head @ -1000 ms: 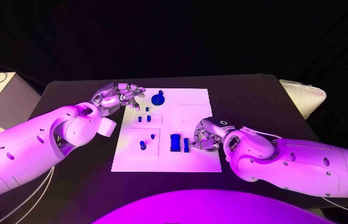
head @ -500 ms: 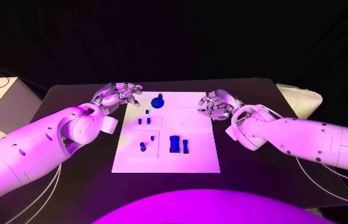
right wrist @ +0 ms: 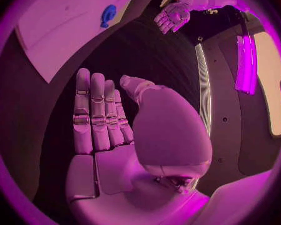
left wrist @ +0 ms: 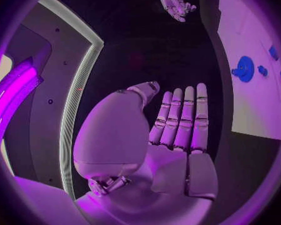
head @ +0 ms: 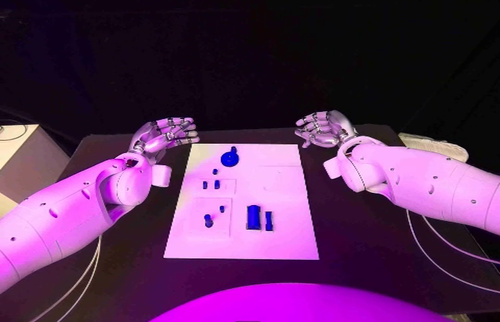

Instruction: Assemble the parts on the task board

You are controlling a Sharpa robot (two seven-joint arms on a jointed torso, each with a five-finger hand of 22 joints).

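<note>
Both hands off the board, nothing held. Left hand [head: 165, 135] sits raised just beyond the far left corner of the flat white rectangular task board [head: 281, 228]; fingers straight and side by side in the left wrist view [left wrist: 181, 120], palm empty. Right hand [head: 325, 129] is raised past the far right corner; the right wrist view shows its fingers [right wrist: 97, 115] extended too, holding nothing.

Board lies mid black worktop [head: 365, 214], long side running away from the robot. Small blue plastic parts are spread across its left and middle: round blue disc with a knob [head: 228, 158] near the far edge, a pair of short blue pegs [head: 210, 185] in the middle, a small blue peg piece [head: 209, 220] lower down, and a taller blue block [head: 253, 216] with a slim blue bar [head: 269, 221] just beside it. Whether each is seated or loose, cannot tell.

Handling, as a guess: parts look rigid, light, smooth, so likely to slip or tip under a sideways push. Best pinched across opposite flat sides between thumb and a fingertip; disc taken by its knob. Board is thin and may slide unless pressed down.
</note>
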